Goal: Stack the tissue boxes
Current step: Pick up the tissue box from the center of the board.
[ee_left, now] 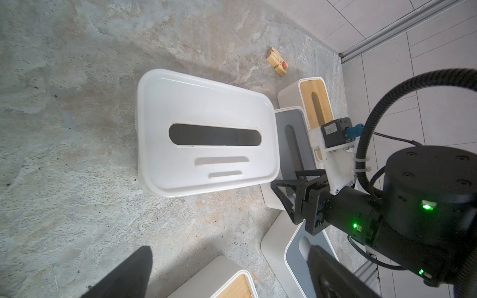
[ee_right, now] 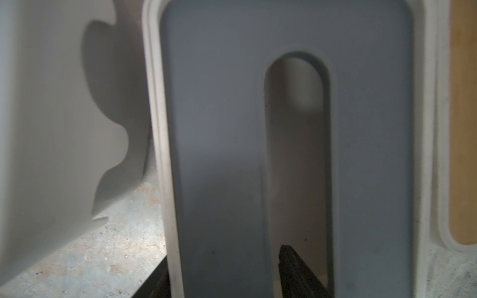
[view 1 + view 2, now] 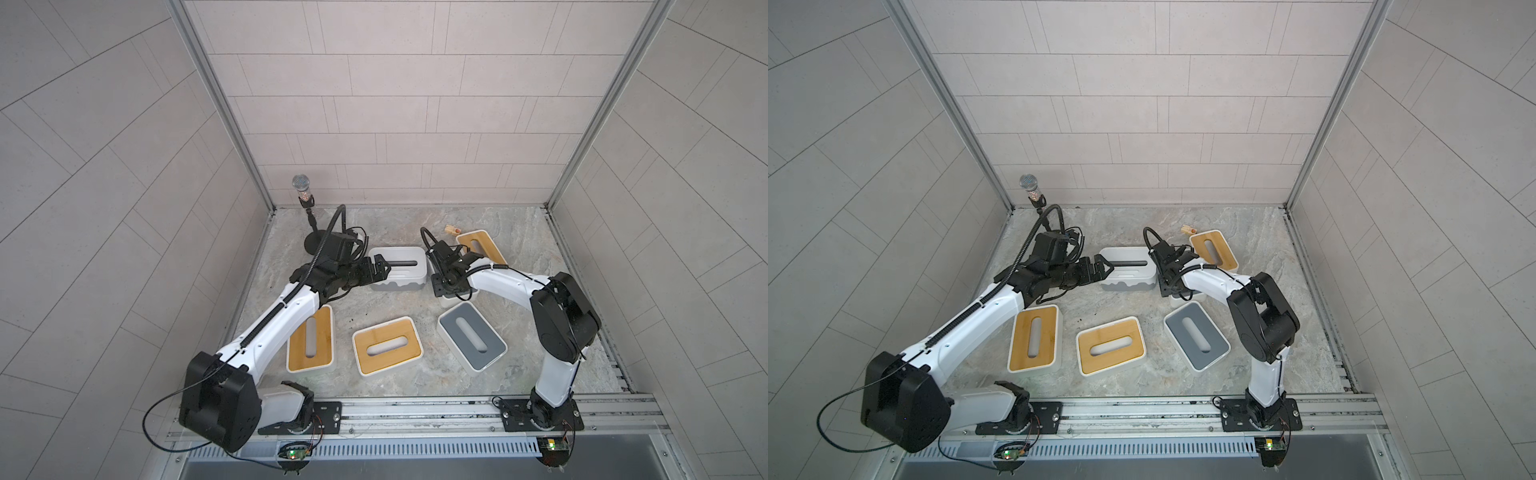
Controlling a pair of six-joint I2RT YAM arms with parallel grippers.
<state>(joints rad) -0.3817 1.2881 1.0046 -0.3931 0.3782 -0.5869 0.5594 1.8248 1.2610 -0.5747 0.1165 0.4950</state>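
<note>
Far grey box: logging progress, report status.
Left pincer open. Right pincer astride lid of far grey box, grip unconfirmed. White box, bamboo box flank it closely.

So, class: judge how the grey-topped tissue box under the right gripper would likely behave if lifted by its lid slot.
The grey-topped tissue box looks like rigid plastic, so probably won't flex. Its slot shows a bare inside: likely light. With a finger in the slot, the hold is off-centre, so it may tilt.
</note>
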